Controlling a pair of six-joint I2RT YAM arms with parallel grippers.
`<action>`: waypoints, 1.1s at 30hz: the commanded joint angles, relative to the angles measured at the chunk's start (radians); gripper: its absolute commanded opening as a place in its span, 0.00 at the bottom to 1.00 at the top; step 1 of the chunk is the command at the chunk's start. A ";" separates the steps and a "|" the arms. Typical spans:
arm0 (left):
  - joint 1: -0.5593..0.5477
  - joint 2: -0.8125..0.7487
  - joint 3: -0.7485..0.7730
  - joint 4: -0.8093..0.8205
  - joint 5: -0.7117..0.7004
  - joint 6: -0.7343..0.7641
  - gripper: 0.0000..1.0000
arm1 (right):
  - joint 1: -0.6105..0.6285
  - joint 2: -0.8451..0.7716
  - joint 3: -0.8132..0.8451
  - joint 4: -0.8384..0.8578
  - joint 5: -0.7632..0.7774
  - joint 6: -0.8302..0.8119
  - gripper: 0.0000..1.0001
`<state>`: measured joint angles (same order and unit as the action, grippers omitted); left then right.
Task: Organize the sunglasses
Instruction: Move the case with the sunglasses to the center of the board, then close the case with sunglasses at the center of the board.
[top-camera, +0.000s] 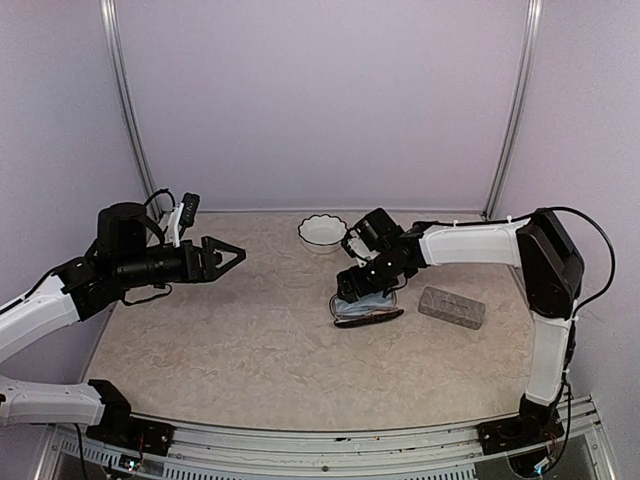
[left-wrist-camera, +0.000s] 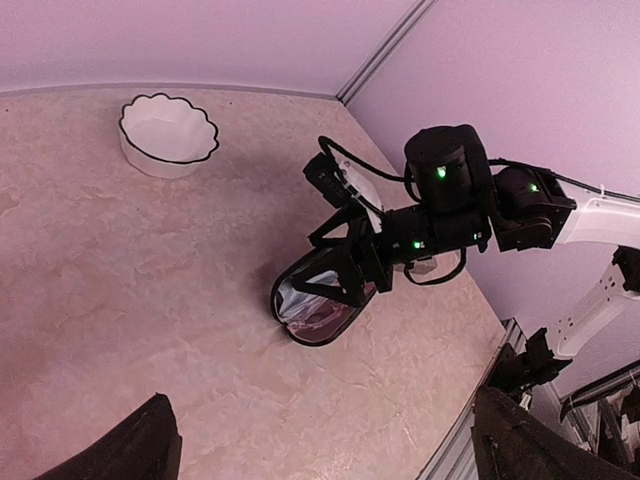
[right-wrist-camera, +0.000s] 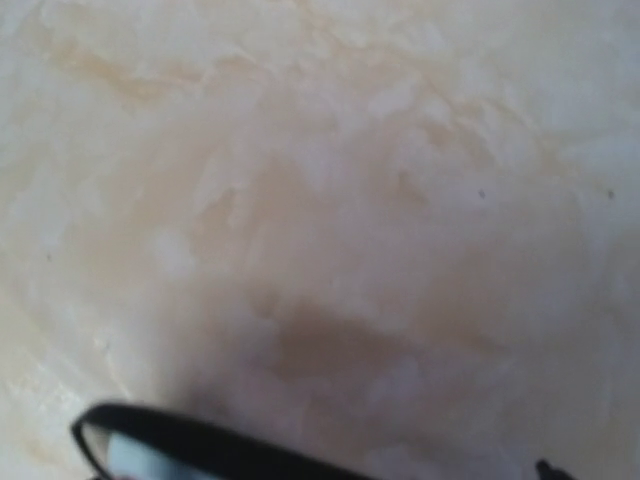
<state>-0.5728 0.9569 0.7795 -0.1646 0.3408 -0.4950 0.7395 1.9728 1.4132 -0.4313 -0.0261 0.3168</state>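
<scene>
Right gripper (top-camera: 360, 288), jaws wide, over the black case (top-camera: 372, 315); left gripper (top-camera: 232, 255) wide, well left of it; close off-centre and you may drag the case.

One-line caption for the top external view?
Right gripper at an open black case, white bowl behind, grey case beside; left gripper hangs open, apart.

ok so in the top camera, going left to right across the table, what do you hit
left gripper → white bowl → open black case → grey case
</scene>
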 joint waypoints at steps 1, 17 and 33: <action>-0.017 0.001 -0.003 0.045 -0.006 -0.005 0.99 | 0.023 -0.080 -0.052 0.019 0.030 0.036 0.90; -0.064 0.328 0.186 0.089 -0.018 0.050 0.97 | 0.084 -0.462 -0.381 0.100 0.013 0.118 0.78; -0.131 0.840 0.569 0.055 0.015 0.072 0.67 | 0.148 -0.441 -0.606 0.294 0.043 0.243 0.00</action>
<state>-0.6868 1.7084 1.2591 -0.0956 0.3367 -0.4427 0.8818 1.4891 0.8082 -0.2085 -0.0406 0.5213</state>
